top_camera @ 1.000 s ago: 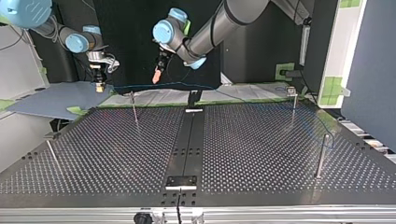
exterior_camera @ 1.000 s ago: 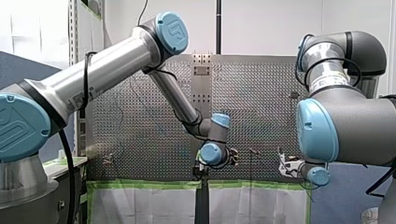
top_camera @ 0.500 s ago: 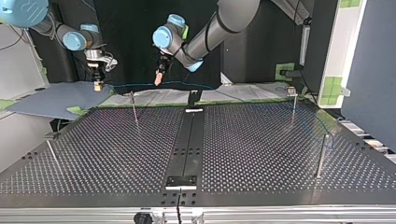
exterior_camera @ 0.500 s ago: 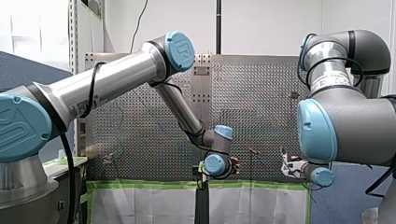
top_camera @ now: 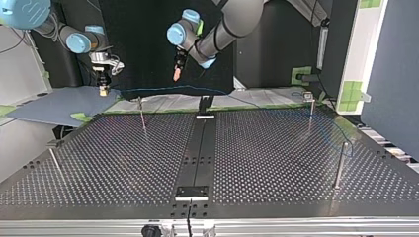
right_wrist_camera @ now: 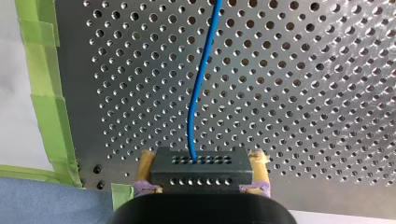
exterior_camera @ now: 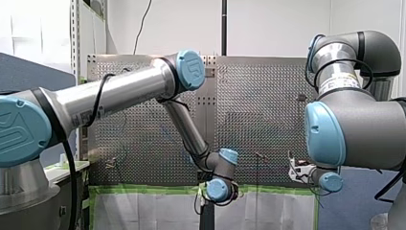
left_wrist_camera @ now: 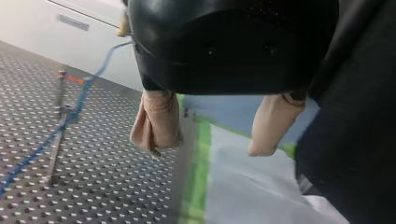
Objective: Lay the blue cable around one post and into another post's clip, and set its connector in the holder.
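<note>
The table [top_camera: 276, 163] is bare across its middle, with posts [top_camera: 340, 165] only near its rim. In the top view the cable [top_camera: 163, 90] runs along the far edge from 10 o'clock toward 3 o'clock. My left gripper [left_wrist_camera: 208, 144] hangs above the taped far edge at 12 o'clock, pads wide apart and holding nothing. My right gripper [right_wrist_camera: 201, 161], at 10 o'clock, is clamped on the connector [right_wrist_camera: 201, 172].

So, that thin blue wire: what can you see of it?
The blue cable is thin and flexible. One end enters a dark perforated connector clamped in my right gripper. From there it runs along the table's far edge in the top view, then curves past the posts at that view's right. My left gripper, open, is off it.
</note>
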